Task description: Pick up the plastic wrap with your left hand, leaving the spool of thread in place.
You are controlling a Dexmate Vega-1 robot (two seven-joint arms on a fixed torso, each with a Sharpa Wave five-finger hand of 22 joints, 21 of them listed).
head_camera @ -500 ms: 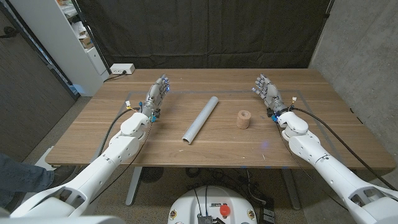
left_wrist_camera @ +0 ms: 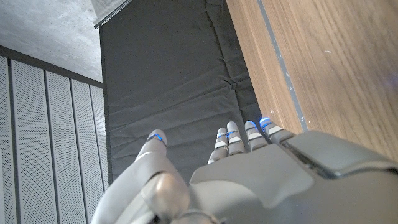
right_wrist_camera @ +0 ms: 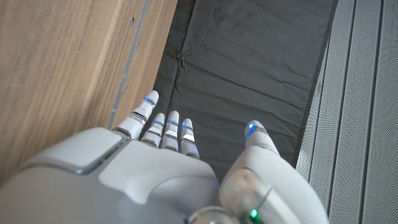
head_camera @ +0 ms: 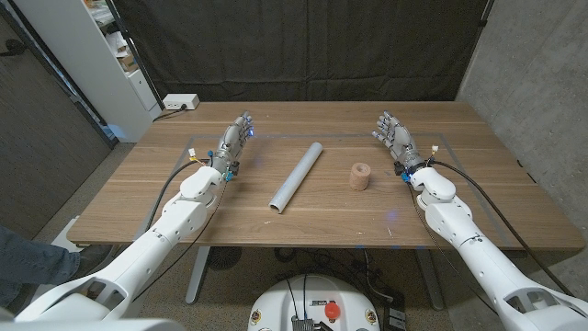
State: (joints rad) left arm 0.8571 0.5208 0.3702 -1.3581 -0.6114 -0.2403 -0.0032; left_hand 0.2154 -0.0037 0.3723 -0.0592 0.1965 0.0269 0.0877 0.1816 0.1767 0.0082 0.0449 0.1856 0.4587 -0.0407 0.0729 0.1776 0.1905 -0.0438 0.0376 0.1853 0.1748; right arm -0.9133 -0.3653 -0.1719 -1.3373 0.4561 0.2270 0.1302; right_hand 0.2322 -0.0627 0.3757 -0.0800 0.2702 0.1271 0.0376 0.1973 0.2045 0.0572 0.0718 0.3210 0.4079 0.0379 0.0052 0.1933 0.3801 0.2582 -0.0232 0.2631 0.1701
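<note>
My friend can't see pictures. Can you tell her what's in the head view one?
A grey roll of plastic wrap lies slanted in the middle of a wooden table, with a small brown spool of thread apart from it on the robot's right. The left robot hand and right robot hand wait open at either side, touching neither.

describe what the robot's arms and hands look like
Both arms have smooth white rounded shells, with black cables running alongside the forearms. The left hand and right hand are silver-grey with segmented fingers, and small blue lights glow at the fingertips. Coloured wires cluster at the wrists.
</note>
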